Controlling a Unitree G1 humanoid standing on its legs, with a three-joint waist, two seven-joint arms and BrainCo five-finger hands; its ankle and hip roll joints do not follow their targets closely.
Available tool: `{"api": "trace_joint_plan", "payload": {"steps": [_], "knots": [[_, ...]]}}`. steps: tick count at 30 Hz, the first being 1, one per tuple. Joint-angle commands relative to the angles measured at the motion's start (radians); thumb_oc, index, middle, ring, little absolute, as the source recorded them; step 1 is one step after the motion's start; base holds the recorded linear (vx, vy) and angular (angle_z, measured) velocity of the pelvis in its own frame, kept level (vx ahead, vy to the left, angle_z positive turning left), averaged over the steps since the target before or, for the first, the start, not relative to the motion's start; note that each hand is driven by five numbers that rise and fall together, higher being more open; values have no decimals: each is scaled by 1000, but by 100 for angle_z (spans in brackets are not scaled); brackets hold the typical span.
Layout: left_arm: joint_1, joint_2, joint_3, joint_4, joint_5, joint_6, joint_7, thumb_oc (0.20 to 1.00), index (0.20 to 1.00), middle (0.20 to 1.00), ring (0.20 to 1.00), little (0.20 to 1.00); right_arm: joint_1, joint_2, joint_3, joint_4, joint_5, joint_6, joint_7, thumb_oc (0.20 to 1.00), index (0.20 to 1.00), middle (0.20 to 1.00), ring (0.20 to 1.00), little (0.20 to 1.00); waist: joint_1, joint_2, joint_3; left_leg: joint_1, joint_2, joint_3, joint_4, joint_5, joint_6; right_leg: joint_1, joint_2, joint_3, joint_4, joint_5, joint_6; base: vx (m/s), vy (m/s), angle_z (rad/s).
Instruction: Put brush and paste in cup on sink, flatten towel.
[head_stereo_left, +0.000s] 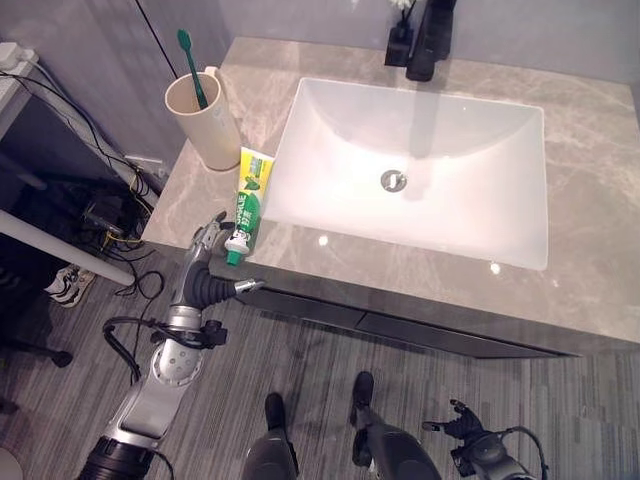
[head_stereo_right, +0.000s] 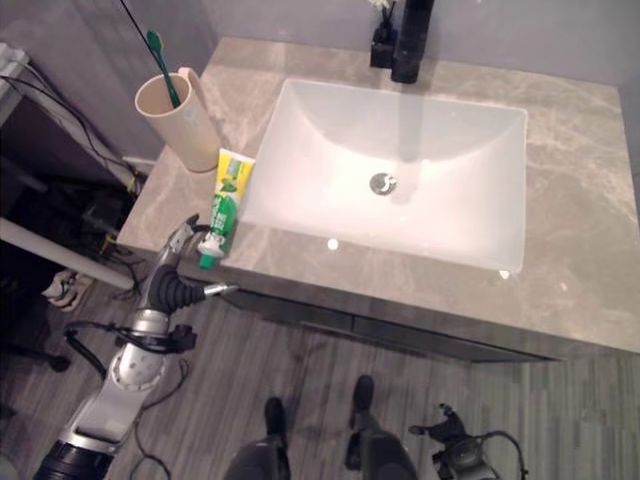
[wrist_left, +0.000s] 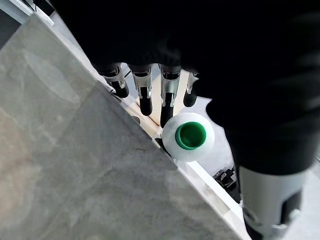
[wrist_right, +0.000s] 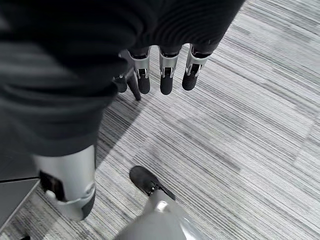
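Note:
A beige cup (head_stereo_left: 203, 118) stands at the counter's left end with a green toothbrush (head_stereo_left: 192, 68) upright in it. Just in front of the cup, a green and yellow toothpaste tube (head_stereo_left: 248, 198) lies flat beside the basin, its white shoulder and green cap (wrist_left: 190, 136) at the counter's front edge. My left hand (head_stereo_left: 204, 263) is raised at that edge, right by the cap. Its fingers (wrist_left: 146, 95) are straight and open next to the cap, not closed round it. My right hand (head_stereo_left: 463, 424) hangs low over the floor with relaxed fingers (wrist_right: 167, 76), holding nothing.
A white rectangular basin (head_stereo_left: 450, 140) is set into the grey marble counter (head_stereo_left: 600, 200), with a black faucet (head_stereo_left: 428, 35) at the back. Dark drawer fronts (head_stereo_left: 400, 330) run under the counter. Cables and a white bar (head_stereo_left: 60, 250) are on the floor to the left.

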Motion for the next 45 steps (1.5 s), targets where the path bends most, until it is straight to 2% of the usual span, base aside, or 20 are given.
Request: {"api": "trace_joint_plan", "payload": {"steps": [1,9,10,22,33,37,41,42,43,44,45], "knots": [[-33,-19,13,80,36,14,40,1000,1000,1000,1000,1000,-12,5,9,-12,1,-10,-29,1000,1000,1000,1000,1000,-42,-52,-42,-13,78,101,-46,248,-63,31,-68,50,2,6,79,25,6,-6],[-76,-20,-9,143,72,37,62,1000,1000,1000,1000,1000,-25,38,22,41,13,-9,-33,1000,1000,1000,1000,1000,-56,-52,-46,-20,77,125,-46,253,-66,4,-67,67,0,13,82,13,12,-6],[-75,-11,-12,153,87,45,46,200,200,200,200,200,-29,40,21,52,12,-6,-33,1000,1000,1000,1000,1000,-59,-49,-47,-18,75,127,-46,252,-66,1,-66,72,0,14,82,12,15,-6],[-42,18,-49,212,148,49,7,200,200,200,200,200,-79,40,-29,163,31,-3,-50,1000,1000,1000,1000,1000,-52,-28,-64,9,74,135,-46,241,-65,13,-60,88,0,11,81,14,22,-8],[5,65,-74,239,226,40,-32,200,200,200,200,200,-89,40,-147,314,98,10,-52,1000,1000,1000,1000,1000,-39,-15,-114,81,69,119,-46,174,-48,88,-69,82,0,1,90,28,39,0],[23,68,-5,187,211,30,-17,200,200,200,200,200,-73,25,-289,399,236,21,-30,1000,1000,1000,1000,1000,-38,-14,-153,120,61,122,-46,126,-37,123,-82,80,0,-2,99,45,70,2],[27,79,25,158,209,28,-6,200,200,200,200,200,-65,13,-342,423,296,24,-23,1000,1000,1000,1000,1000,-43,-17,-169,137,55,128,-46,105,-33,134,-86,84,0,-2,105,43,65,-1],[9,84,98,106,188,10,28,200,200,200,200,200,-60,-2,-534,402,676,-23,24,1000,1000,1000,1000,1000,-61,-20,-195,164,50,142,-46,70,-34,148,-93,98,0,-5,117,45,79,0],[8,84,98,104,188,10,27,200,200,200,200,200,-59,-2,-534,402,682,-23,26,1000,1000,1000,1000,1000,-59,-22,-194,161,49,143,-46,75,-32,145,-93,99,0,0,115,47,107,-4],[-7,93,126,81,185,-2,43,200,200,200,200,200,-45,-5,-598,389,810,-42,46,1000,1000,1000,1000,1000,-68,-26,-202,168,46,150,-46,62,-31,146,-97,104,0,3,120,-22,48,-9],[-20,101,140,72,187,-6,49,200,200,200,200,200,-31,-8,-618,399,837,-54,48,1000,1000,1000,1000,1000,-71,-29,-207,172,43,153,-46,53,-31,146,-100,107,0,6,123,4,99,-9]]}}
